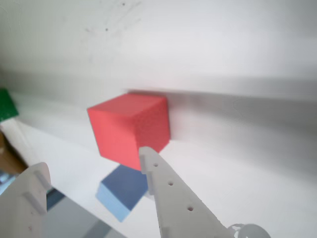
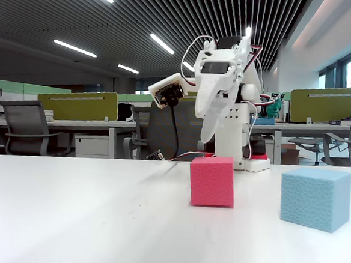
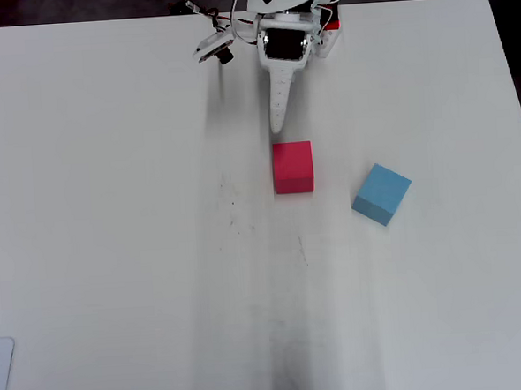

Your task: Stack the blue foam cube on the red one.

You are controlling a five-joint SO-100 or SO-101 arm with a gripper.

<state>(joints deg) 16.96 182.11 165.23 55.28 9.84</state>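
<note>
blue cube (image 1: 123,192) partly behind red cube (image 1: 130,129) (wrist view), green object (image 1: 7,103) cropped

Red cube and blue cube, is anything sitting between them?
Nothing: in the overhead view only bare white table separates the red cube from the blue cube.

White table (image 3: 111,213): red cube (image 3: 292,166) near centre, blue cube (image 3: 382,193) to its right and slightly lower, apart and turned askew; white gripper (image 3: 277,123) points down just above red cube, not touching.
</note>
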